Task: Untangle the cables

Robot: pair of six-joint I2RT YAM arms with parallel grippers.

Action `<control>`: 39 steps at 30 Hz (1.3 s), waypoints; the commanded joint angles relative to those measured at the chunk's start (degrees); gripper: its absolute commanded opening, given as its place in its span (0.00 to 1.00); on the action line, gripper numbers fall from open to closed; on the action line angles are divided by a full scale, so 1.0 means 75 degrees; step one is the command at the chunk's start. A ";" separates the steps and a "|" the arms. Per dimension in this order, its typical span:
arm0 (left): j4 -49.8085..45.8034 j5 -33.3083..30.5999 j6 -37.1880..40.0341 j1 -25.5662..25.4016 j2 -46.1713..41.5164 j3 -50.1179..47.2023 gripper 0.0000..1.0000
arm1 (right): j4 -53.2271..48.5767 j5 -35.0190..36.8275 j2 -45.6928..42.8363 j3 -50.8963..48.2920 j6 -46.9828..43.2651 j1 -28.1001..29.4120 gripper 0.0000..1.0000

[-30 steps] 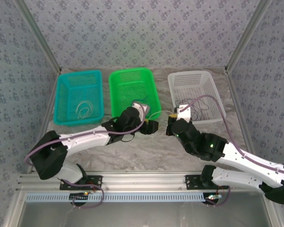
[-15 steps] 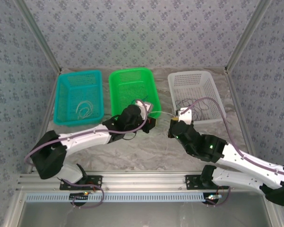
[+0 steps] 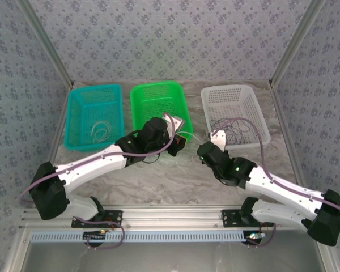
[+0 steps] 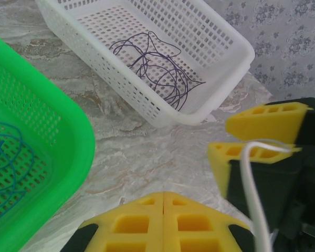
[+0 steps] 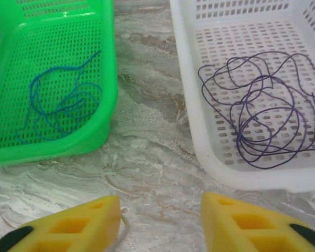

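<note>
My left gripper [image 3: 185, 143] [image 4: 164, 200] is shut, its yellow fingers pressed flat together with nothing showing between the tips. My right gripper [image 3: 205, 145] [image 5: 160, 207] is open over bare table, close beside the left one. A whitish cable [image 4: 248, 178] drapes over the right gripper's fingers [image 4: 262, 119] and runs down past my left gripper's right finger; its end is hidden. A short piece of the whitish cable [image 5: 124, 223] lies against the right gripper's left finger. The blue cable [image 5: 58, 105] lies looped in the green basket [image 5: 110, 79]. The dark cable [image 5: 262, 115] [image 4: 157, 68] lies coiled in the white basket [image 5: 199, 131].
A teal basket [image 3: 73, 124] at the far left holds a pale wire loop [image 3: 99, 131]. The three baskets stand in a row at the back. Grey marbled table [image 5: 152, 152] shows between the green and white baskets. Aluminium frame posts [image 3: 286, 54] flank the workspace.
My left gripper went from open to shut and swung slightly back toward the green basket. The right gripper's jaws began to open, and it moved down.
</note>
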 commanded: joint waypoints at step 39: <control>-0.1123 0.0031 -0.0098 0.0502 -0.1918 0.0927 0.00 | 0.1739 -0.2079 0.4431 0.0104 0.1044 0.0319 0.09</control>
